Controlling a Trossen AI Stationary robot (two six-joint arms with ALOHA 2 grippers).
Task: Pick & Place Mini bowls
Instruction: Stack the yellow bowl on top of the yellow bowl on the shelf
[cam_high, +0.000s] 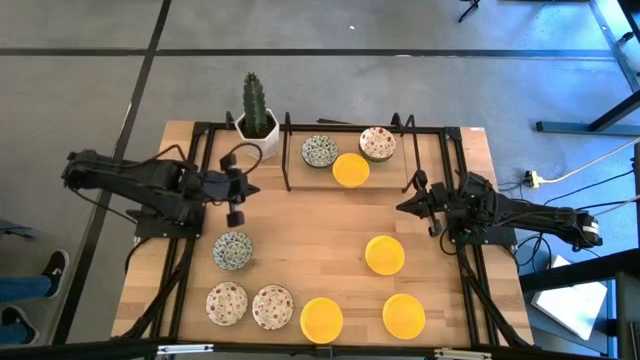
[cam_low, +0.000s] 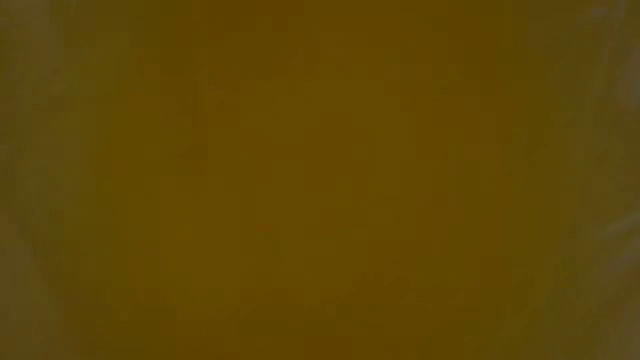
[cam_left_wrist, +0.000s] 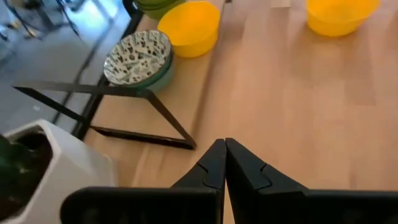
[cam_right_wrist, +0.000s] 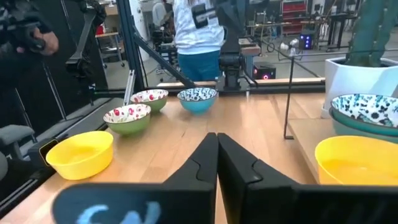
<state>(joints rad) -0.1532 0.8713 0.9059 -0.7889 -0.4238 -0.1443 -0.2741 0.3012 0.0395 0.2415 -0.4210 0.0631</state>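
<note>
Holding my left hand (cam_high: 237, 217) and right hand (cam_high: 417, 207) clenched and empty above the worktop (cam_high: 310, 240), I should open wide before dropping onto the nearest of the mini bowls (cam_high: 232, 250) scattered around it

A: Any readable text, labels, numbers?
B: None legible. The right gripper (cam_right_wrist: 216, 140) housing carries a pale bluish mark in the right wrist view, too blurred to read.
A: Bowls?
B: The mini bowls (cam_high: 320, 151) have only dots and patterns, no lettering.
A: Cactus pot?
B: White pot (cam_high: 257, 131), plain, no label seen.
A: Room behind?
B: Lit red and blue spots on equipment (cam_right_wrist: 292, 25), nothing readable. Low view is a uniform brown blur.
</note>
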